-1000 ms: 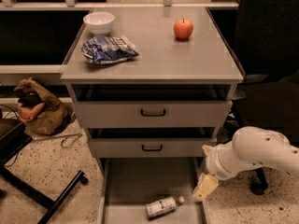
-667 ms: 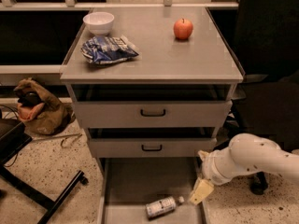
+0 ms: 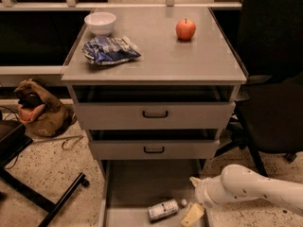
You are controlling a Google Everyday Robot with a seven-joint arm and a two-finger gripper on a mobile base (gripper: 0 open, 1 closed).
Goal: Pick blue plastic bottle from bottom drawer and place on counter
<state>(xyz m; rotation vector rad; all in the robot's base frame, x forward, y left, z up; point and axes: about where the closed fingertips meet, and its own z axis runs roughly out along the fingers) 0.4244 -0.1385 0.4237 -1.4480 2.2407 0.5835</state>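
White plastic covers the arm, which has swung lower and further left than a moment ago. That has carried the gripper down over the right side of the open bottom drawer and closer to the blue plastic bottle. The bottle has not moved. It lies on its side on the drawer floor just left of the gripper, with its white cap pointing toward the gripper. The two tan fingers are spread wide apart with nothing between them. The lower finger sits just beside the bottle's cap, though contact cannot be made out. The other finger is up near the drawer's right rail. Above the gripper, the two upper drawers with black handles stand slightly pulled out. Higher still, well away from the gripper, the counter carries a red apple above the gripper. A crinkled blue-and-white snack bag and a white bowl sit at the counter's far left. Behind the arm, to the gripper's right, stands a black office chair.
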